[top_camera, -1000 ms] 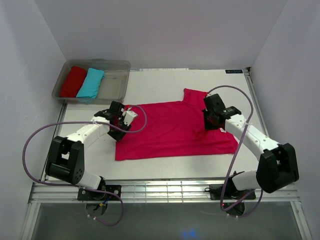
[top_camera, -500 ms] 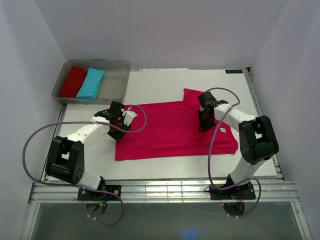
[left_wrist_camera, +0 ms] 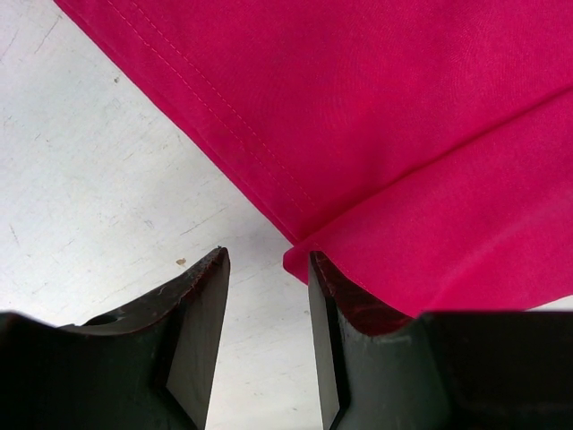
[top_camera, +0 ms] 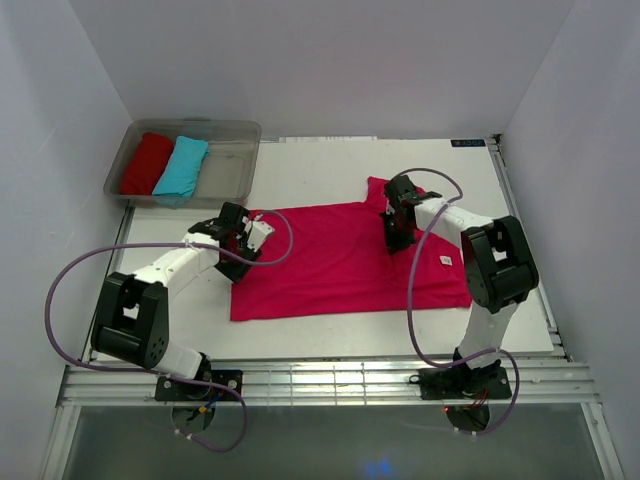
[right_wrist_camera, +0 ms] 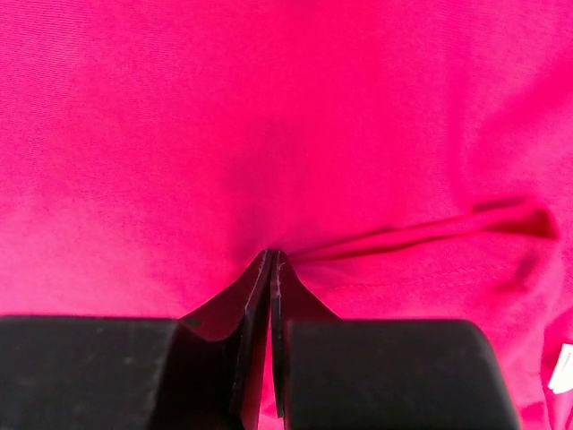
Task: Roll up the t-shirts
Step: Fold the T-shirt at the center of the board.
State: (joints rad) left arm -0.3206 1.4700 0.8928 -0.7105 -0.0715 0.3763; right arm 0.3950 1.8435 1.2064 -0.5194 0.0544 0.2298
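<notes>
The magenta-pink t-shirt (top_camera: 330,262) lies spread flat on the white table, a sleeve pointing to the far side. My left gripper (top_camera: 245,243) is open at the shirt's left edge; in the left wrist view (left_wrist_camera: 266,255) its jaws straddle bare table, and a folded shirt corner (left_wrist_camera: 403,107) touches the right finger (left_wrist_camera: 327,305). My right gripper (top_camera: 391,240) is shut, tips down on the shirt's right part near the sleeve. In the right wrist view (right_wrist_camera: 271,253) the closed tips press into the fabric (right_wrist_camera: 269,107), and a wrinkle (right_wrist_camera: 421,231) runs off to the right.
A clear plastic bin (top_camera: 242,160) at the far left holds a red cloth bundle (top_camera: 148,162) and a turquoise one (top_camera: 182,166). White walls close in the table on three sides. A white label (top_camera: 445,261) lies on the shirt's right part.
My right gripper has come down onto the shirt's right part, shifting slightly left, its arm folding in. The shirt and the left arm have stayed put.
</notes>
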